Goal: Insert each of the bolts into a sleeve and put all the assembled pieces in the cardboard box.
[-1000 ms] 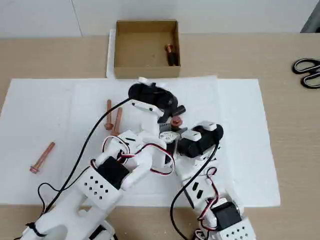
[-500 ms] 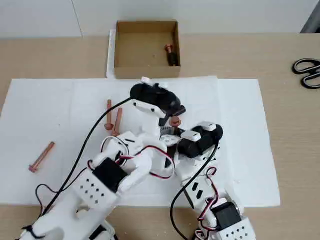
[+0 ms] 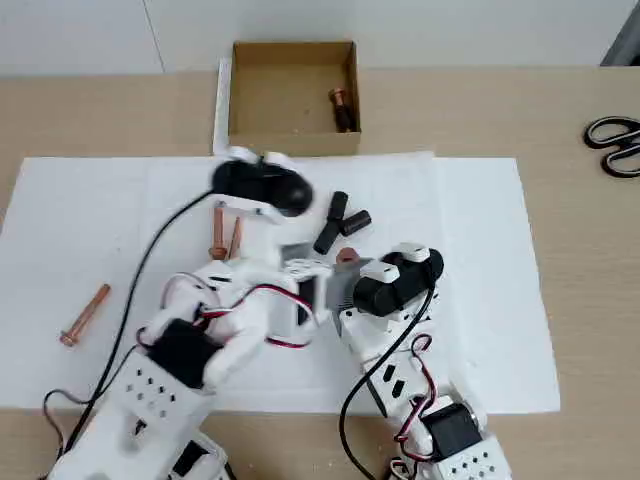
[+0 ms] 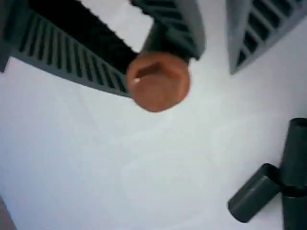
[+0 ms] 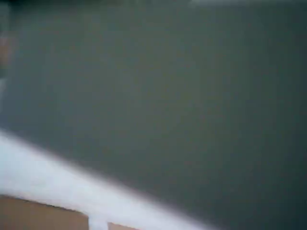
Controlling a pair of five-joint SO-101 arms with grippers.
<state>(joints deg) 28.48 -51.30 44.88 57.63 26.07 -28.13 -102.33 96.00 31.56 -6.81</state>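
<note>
1. Between the two arms, near the middle of the white sheet [image 3: 480, 300], we see a copper bolt [image 3: 345, 257]. Its head sits just beside the right gripper [image 3: 342, 277], and we cannot tell that gripper's state.
2. From the left wrist, the left gripper [image 3: 303, 262] shows two ribbed grey fingers [image 4: 72, 52] spread wide with bare sheet between them. We see nothing clamped across them. The bolt's head lies against one finger, with something dark behind it.
3. Three dark sleeves [image 3: 338, 207] lie loose in a cluster just beyond that bolt, toward the cardboard box [image 3: 290, 143].
4. Inside the box we find one assembled piece [image 3: 342, 108], by the wall on the scissors' side.
5. A pair of bolts [image 3: 218, 232] lies side by side next to the left arm. A third bolt [image 3: 83, 314] lies well apart, near the sheet's far left edge.
6. Scissors [image 3: 615, 143] rest at the edge of the table [image 3: 100, 110].
</note>
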